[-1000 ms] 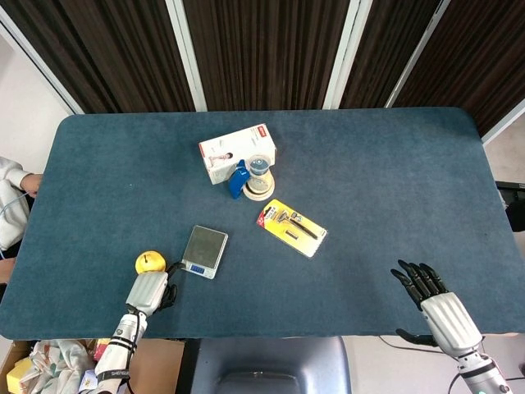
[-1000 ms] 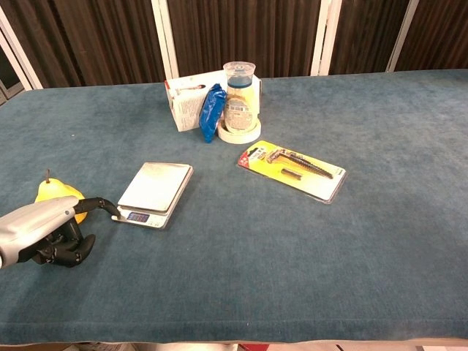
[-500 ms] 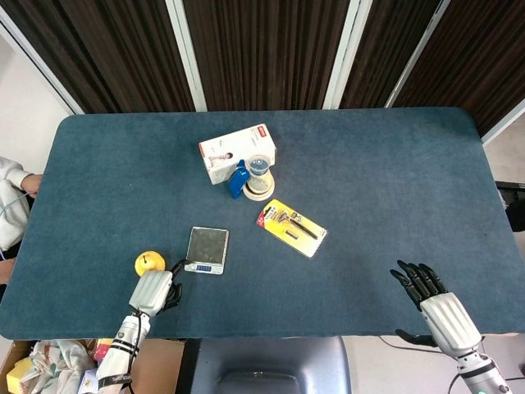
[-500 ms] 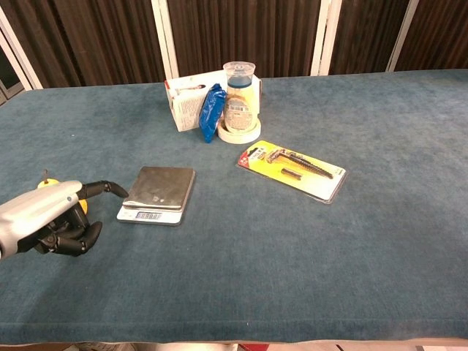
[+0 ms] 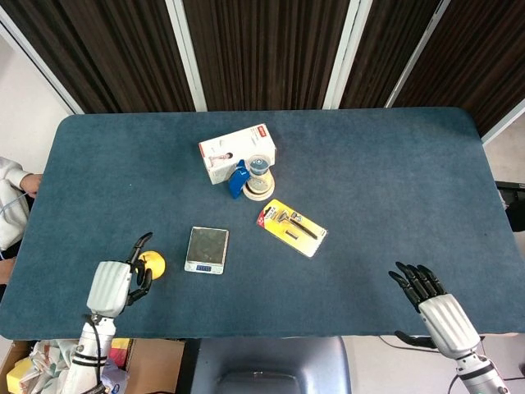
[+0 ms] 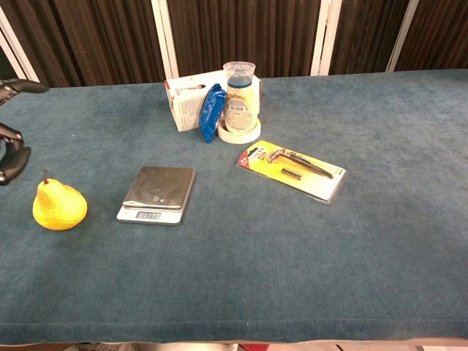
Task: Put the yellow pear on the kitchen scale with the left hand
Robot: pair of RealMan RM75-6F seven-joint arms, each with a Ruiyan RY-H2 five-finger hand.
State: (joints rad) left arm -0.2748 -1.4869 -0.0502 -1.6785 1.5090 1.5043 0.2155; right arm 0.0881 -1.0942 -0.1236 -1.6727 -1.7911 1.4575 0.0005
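Observation:
The yellow pear [image 6: 58, 207] stands upright on the blue table, a short way left of the silver kitchen scale [image 6: 157, 191]. In the head view the pear [image 5: 153, 264] is partly covered by the dark fingers of my left hand [image 5: 115, 283], which hangs raised above and left of it, fingers spread, holding nothing. Only its fingertips [image 6: 10, 134] show at the chest view's left edge. The scale [image 5: 206, 249] has nothing on its plate. My right hand [image 5: 428, 297] hovers near the table's front right edge, fingers stretched out and empty.
Behind the scale stand a white box [image 5: 237, 153], a blue packet [image 5: 238, 179] and a jar on a tape roll [image 5: 260, 176]. A yellow blister pack [image 5: 294, 226] lies right of the scale. A person's arm [image 5: 15, 182] shows at the left edge.
My left hand has risen off the table and shifted left, away from the scale's corner, uncovering the pear. The scale was turned square a moment earlier. The right hand barely moved.

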